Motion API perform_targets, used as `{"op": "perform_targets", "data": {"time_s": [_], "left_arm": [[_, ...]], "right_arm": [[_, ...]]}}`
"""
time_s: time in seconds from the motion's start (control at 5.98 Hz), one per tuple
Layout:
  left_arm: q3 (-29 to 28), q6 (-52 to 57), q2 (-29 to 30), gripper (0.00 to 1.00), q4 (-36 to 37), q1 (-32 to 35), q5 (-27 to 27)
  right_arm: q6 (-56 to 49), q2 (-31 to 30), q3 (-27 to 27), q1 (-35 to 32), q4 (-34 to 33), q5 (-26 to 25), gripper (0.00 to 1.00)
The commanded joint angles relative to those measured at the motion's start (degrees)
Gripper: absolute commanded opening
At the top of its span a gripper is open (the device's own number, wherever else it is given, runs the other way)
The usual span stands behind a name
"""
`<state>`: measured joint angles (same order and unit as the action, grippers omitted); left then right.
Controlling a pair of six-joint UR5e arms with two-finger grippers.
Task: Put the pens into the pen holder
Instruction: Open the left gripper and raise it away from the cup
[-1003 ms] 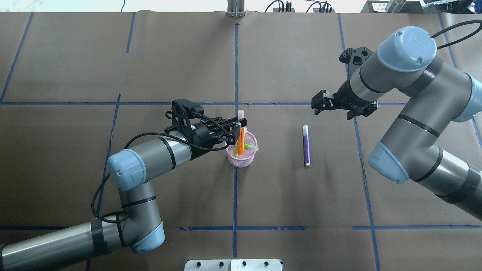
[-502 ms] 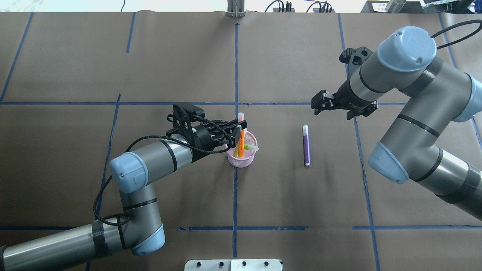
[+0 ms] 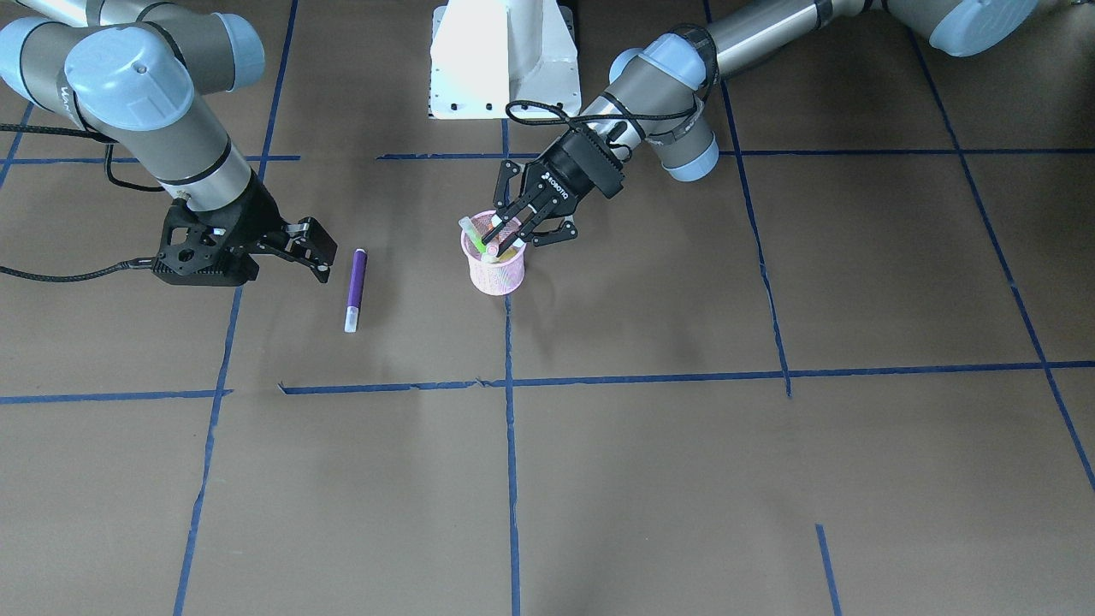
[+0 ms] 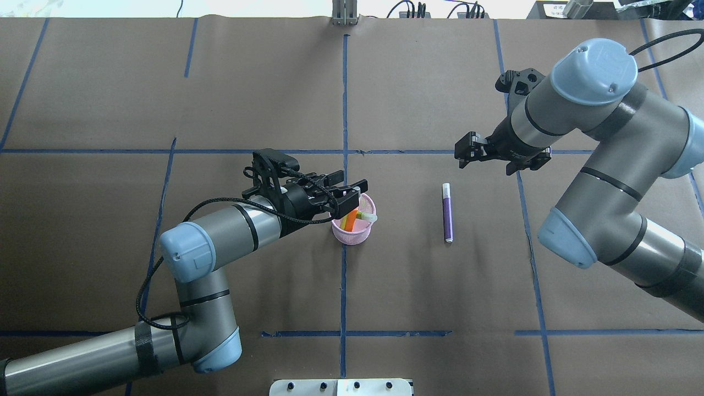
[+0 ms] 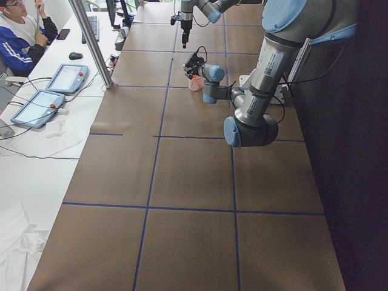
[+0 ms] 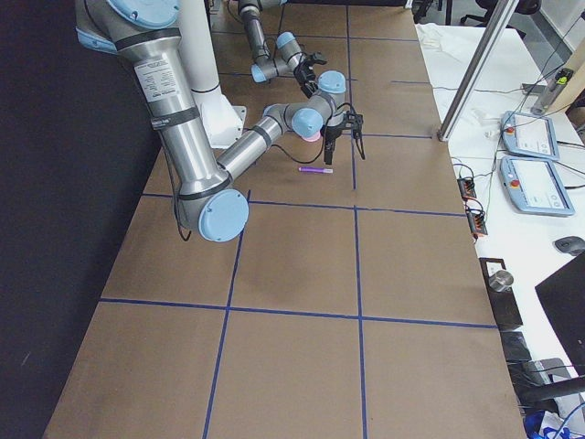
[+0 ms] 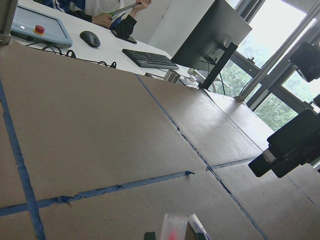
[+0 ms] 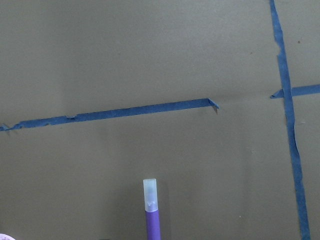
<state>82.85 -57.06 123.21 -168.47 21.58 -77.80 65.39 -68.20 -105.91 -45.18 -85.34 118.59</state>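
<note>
I read the clock off the overhead view; the brown-papered tabletop (image 4: 110,82) fills it, crossed by blue tape lines (image 4: 345,99); the right arm (image 4: 594,165) comes in from 4 o'clock and the left arm (image 4: 220,231) from 8 o'clock.

The right pincer (image 4: 462,155) hangs above the paper at 1 o'clock of the purple pen, its two fingers parted and nothing between them; the left pincer (image 4: 352,193) sits over the 11 o'clock rim of the pen holder, its fingers spread wide, one on each side of the pens' tops, gripping nothing that I can see.

The pen holder (image 4: 352,235), a pink mesh cup, stands upright on the central tape line; the purple pen (image 4: 447,212) lies flat on the tabletop at 3 o'clock of the holder, well apart from it, running from 12 to 6 with its pale cap at the 12 o'clock end; my right wrist camera shows that cap end alone on bare paper.

The orange pen (image 4: 350,220) stands inside the holder, leaning toward 12 o'clock; the green pen (image 4: 364,215) is in there too, its pale cap tilted out over the 3 o'clock rim.
</note>
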Motion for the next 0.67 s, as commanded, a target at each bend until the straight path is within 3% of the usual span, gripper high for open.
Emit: {"op": "perform_targets", "data": {"time_s": [0.0,0.17,0.5], "left_arm": [[3.6,-0.2,-0.3,1.0,0.7,1.2,-0.5],[4.0,-0.3,-0.6,1.0,2.5,5.1,-6.1],[11.1,-4.2,-2.4,1.0,15.4,14.8,-19.7]], "right_arm": [[0.0,0.2,0.8,0.2,0.1,0.0,1.0],[0.9,0.8,2.7,1.0,0.6,-0.2,1.0],[1.0,1.7,4.8,2.0,0.5,-0.2,1.0]]}}
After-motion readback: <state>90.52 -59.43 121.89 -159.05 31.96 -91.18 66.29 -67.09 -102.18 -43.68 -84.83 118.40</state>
